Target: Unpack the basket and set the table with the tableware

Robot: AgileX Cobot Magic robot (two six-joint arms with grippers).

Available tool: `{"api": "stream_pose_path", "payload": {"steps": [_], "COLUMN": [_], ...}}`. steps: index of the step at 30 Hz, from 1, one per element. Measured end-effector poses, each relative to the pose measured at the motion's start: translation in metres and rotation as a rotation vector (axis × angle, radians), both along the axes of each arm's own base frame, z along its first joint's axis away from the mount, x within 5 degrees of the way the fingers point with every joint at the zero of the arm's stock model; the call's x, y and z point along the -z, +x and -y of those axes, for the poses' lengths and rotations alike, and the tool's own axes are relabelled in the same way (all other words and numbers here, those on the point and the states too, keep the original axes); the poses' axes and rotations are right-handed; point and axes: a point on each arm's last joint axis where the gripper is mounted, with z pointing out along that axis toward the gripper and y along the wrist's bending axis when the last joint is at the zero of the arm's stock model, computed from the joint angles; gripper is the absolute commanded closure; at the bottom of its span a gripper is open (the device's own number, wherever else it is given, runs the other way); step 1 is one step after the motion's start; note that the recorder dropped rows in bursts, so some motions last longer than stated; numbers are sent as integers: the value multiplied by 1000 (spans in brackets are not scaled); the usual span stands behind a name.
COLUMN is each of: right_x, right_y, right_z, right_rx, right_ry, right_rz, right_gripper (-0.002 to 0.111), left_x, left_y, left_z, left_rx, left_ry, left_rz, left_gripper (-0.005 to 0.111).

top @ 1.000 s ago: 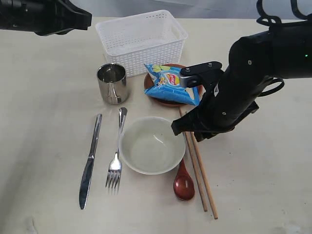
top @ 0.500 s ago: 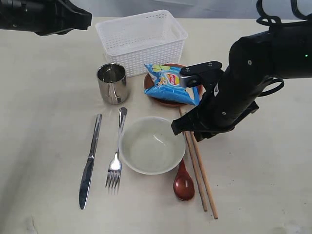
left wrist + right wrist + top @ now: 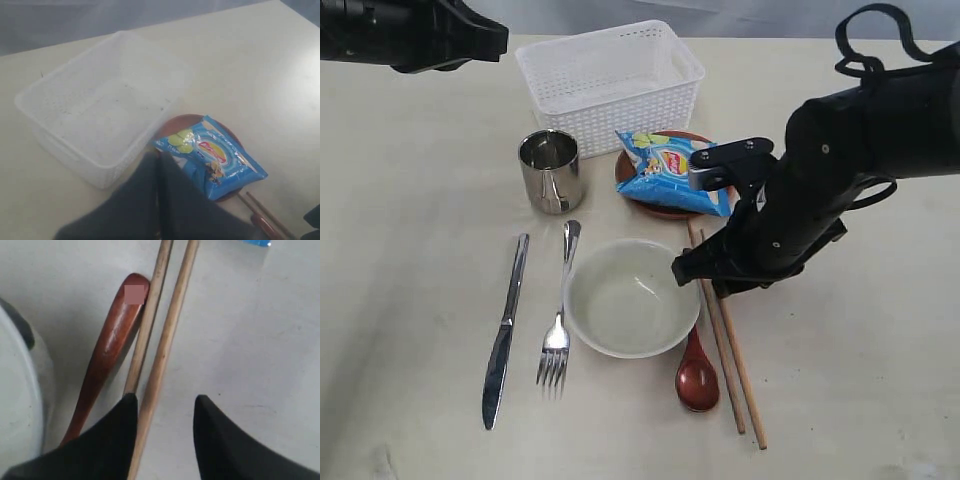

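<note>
My right gripper (image 3: 165,400) is open just above the two chopsticks (image 3: 167,325), one finger over them, gripping nothing. They lie on the table (image 3: 860,380) beside the wooden spoon (image 3: 107,355) and the cream bowl (image 3: 625,297). In the exterior view the right gripper (image 3: 710,275) hovers over the chopsticks' (image 3: 735,370) far end, with the spoon (image 3: 697,375) next to them. Knife (image 3: 505,330) and fork (image 3: 558,320) lie left of the bowl, and the steel cup (image 3: 550,170) stands behind them. The white basket (image 3: 610,75) holds nothing. My left gripper (image 3: 160,162) is shut and holds nothing, high over the table's far left.
A blue chip bag (image 3: 670,170) lies on the brown plate (image 3: 660,210) in front of the basket. The left arm (image 3: 410,30) hangs over the far left corner. The right arm's bulk covers the table right of the plate.
The right arm has shifted slightly over the chopsticks, its wrist sitting a little lower in the view. The left arm and all the tableware have stayed put.
</note>
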Motion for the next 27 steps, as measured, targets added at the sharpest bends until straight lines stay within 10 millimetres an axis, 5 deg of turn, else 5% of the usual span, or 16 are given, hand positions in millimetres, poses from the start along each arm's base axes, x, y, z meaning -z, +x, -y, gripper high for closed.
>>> {"api": "stream_pose_path", "payload": {"steps": [14, 23, 27], "right_x": [17, 17, 17], "right_y": [3, 3, 3], "right_z": [-1, 5, 7], "right_rx": [16, 57, 94], "right_ry": [-22, -88, -101], "right_rz": [-22, -22, -26], "right_gripper": [73, 107, 109], "left_x": [0, 0, 0], "left_y": [0, 0, 0], "left_z": [0, 0, 0], "left_rx": [0, 0, 0], "left_ry": [0, 0, 0], "left_rz": [0, 0, 0], "left_gripper": [107, 107, 107]}}
